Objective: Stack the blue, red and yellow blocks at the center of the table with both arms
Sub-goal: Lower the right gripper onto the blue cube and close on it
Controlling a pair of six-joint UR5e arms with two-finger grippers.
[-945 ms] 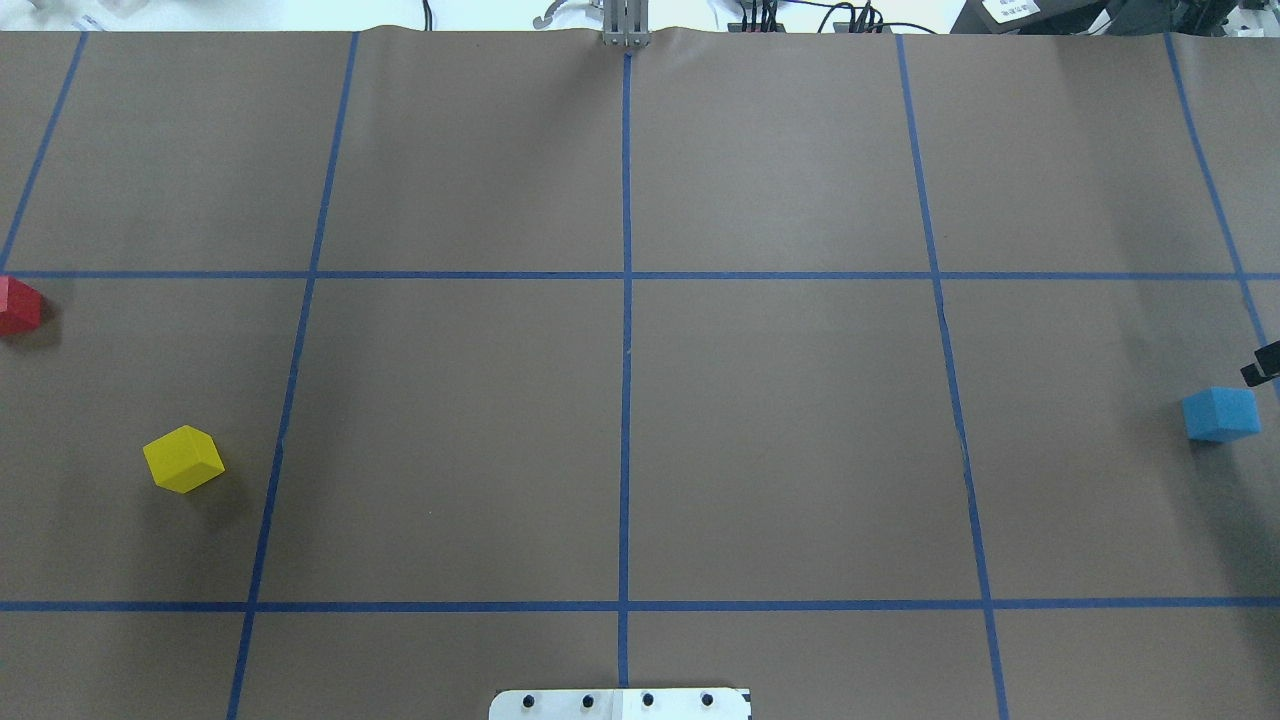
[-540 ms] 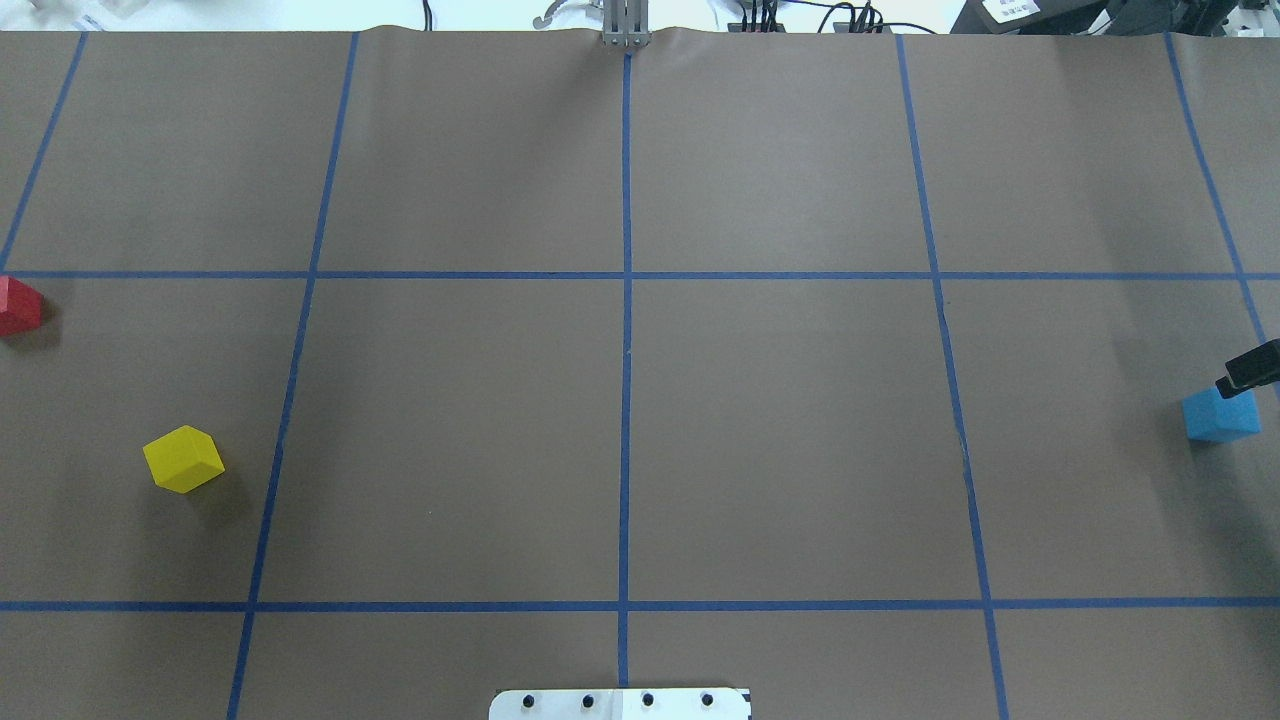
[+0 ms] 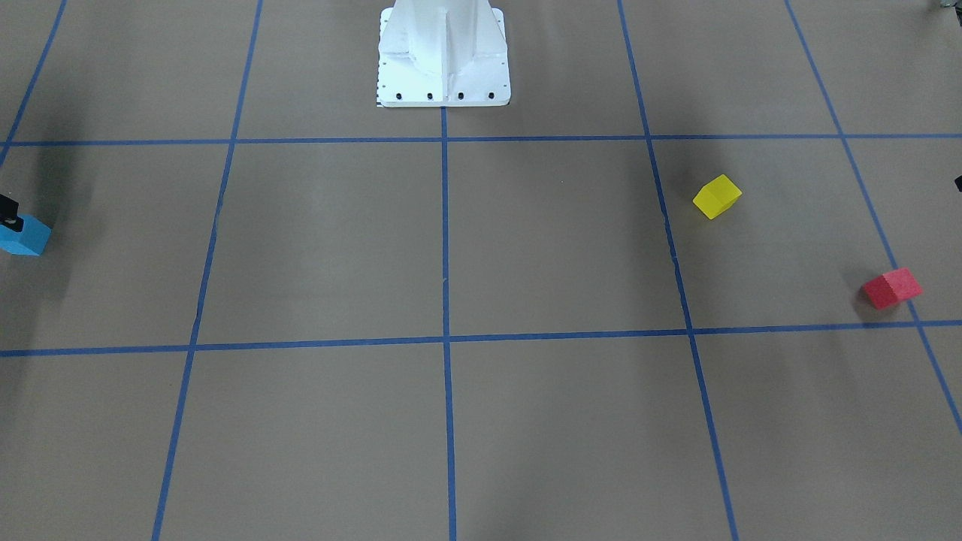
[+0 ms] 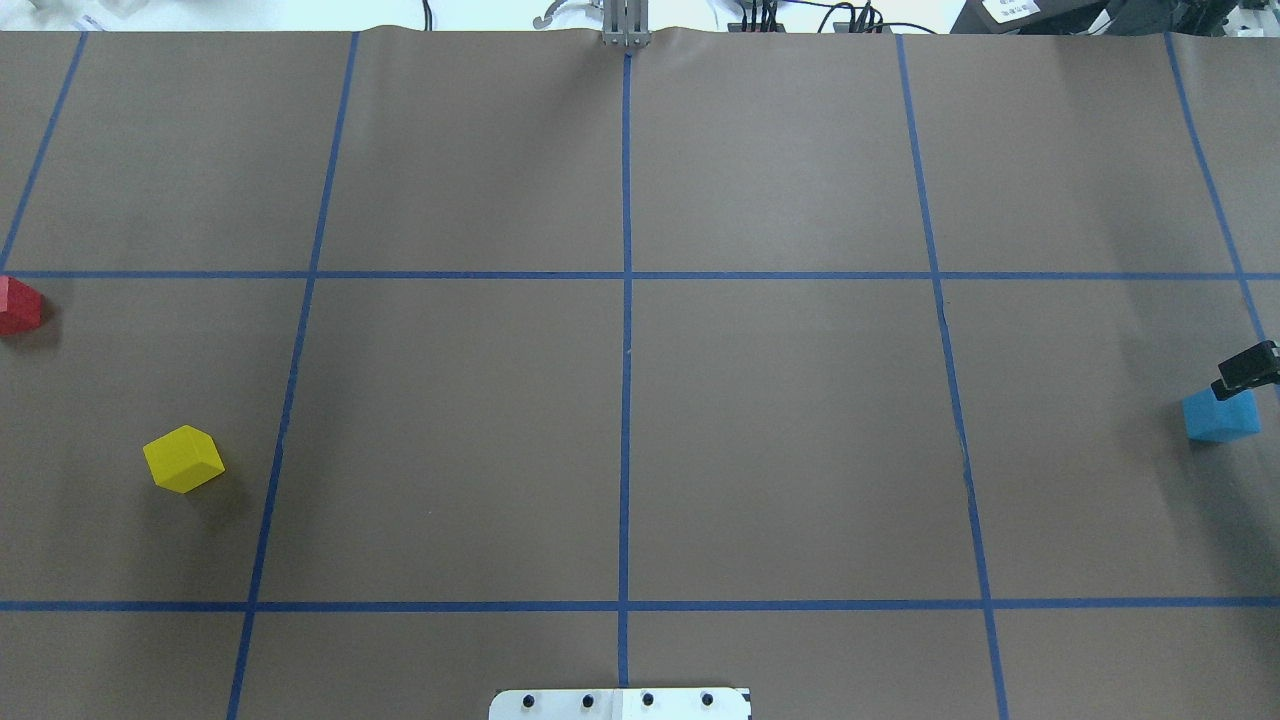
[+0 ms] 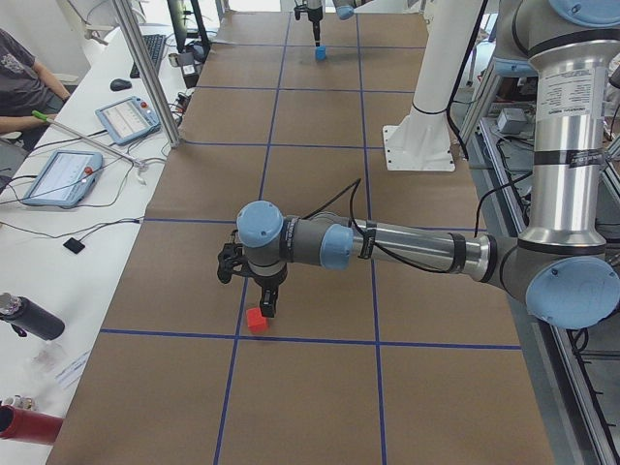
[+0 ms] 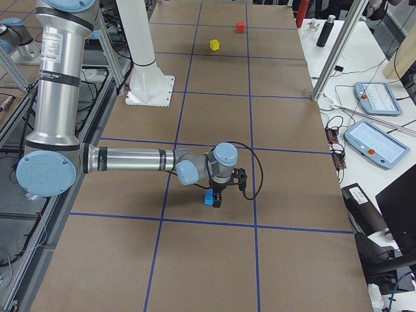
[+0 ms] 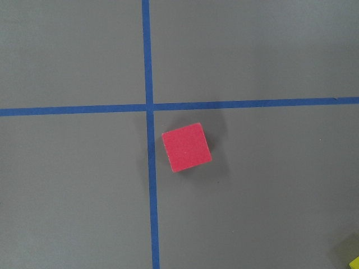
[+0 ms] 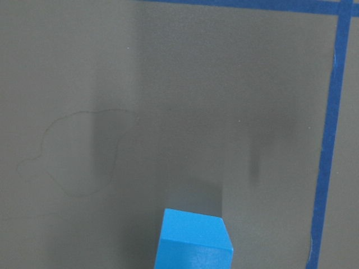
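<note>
The blue block (image 4: pixel 1218 417) sits at the table's far right, and also shows in the front view (image 3: pixel 22 237). My right gripper (image 4: pixel 1245 368) hangs just over its far side. Only one black finger shows, but the right wrist view shows the block (image 8: pixel 193 241) low in frame and two well-separated finger shadows, so the gripper is open. The red block (image 4: pixel 18 306) lies at the far left, centred in the left wrist view (image 7: pixel 186 147). My left gripper (image 5: pixel 263 308) hovers just above it; I cannot tell if it is open. The yellow block (image 4: pixel 183 459) lies alone, nearer me.
The table is brown paper with a blue tape grid (image 4: pixel 626 275). The white robot base (image 3: pixel 443 52) stands at the middle of the near edge. Operators' tablets and cables (image 6: pixel 370 140) lie on a side bench beyond the table.
My right gripper's finger has come further in from the right edge and now overlaps the blue block's far side. The three blocks have not moved.
</note>
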